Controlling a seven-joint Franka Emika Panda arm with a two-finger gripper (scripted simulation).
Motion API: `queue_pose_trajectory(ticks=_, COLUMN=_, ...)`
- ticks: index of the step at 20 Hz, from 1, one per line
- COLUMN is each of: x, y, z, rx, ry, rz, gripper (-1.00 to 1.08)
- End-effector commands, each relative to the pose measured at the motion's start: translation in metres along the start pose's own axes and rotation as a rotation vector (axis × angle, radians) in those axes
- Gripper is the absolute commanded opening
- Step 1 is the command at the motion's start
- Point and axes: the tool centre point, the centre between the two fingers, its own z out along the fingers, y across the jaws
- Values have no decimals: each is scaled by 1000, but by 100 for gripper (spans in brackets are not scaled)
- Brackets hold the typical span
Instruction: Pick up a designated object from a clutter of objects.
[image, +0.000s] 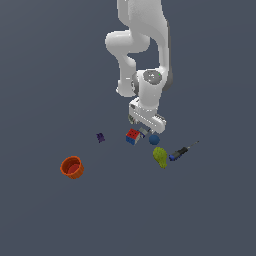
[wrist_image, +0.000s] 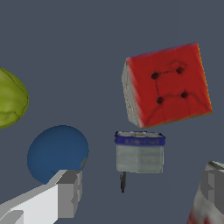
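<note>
While I hold the arm (image: 142, 45) low over the clutter, all I get of the room is one flat, dark slate-grey floor (image: 45, 220) running to every edge of the exterior view, with no walls or furniture showing.

The gripper (wrist_image: 138, 192) hangs over the middle of the group. In the wrist view one finger (wrist_image: 65, 192) and the other (wrist_image: 214, 183) stand well apart, so I read it as released, holding nothing. Between them sits a small grey block with a blue top (wrist_image: 140, 152); I cannot tell what it is. The blue ball (wrist_image: 57, 153) lies just beside the first finger, and the multicolour puzzle cube (wrist_image: 166, 85), red face up, sits beyond the block. A red-and-white patch shows at the other finger, too cropped to name.

From outside, the cube (image: 132, 136) and ball (image: 154, 139) sit under the hand, the yellow-green pear (image: 160, 157) near them, the blue-handled screwdriver (image: 182, 150) toward the exterior view's right. The tiny purple piece (image: 100, 137) lies apart, and the orange cup (image: 72, 167) stands well off to the left.
</note>
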Motion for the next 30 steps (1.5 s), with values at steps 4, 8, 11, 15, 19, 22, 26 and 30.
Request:
queue_pose_trajectory(ticks=4, x=-10, y=7, z=10, rx=-1, ry=5, rz=47, gripper=100)
queue_pose_trajectory(ticks=8, x=-13, y=9, z=13, rx=-1, ry=6, rz=59, gripper=100)
queue_pose_trajectory(ticks=11, x=-13, y=9, z=12, rx=-2, ry=5, rz=56, gripper=100)
queue_pose_trajectory(ticks=15, x=-13, y=9, z=17, rx=-2, ry=5, rz=57, gripper=100)
queue_pose_trajectory(ticks=19, x=-13, y=10, z=28, rx=-2, ry=5, rz=58, gripper=100)
queue_pose_trajectory(ticks=22, x=-13, y=10, z=40, rx=-2, ry=5, rz=59, gripper=100)
queue_pose_trajectory(ticks=26, x=-14, y=10, z=54, rx=-2, ry=5, rz=60, gripper=100)
queue_pose_trajectory(ticks=30, x=-14, y=10, z=62, rx=-1, ry=5, rz=60, gripper=100)
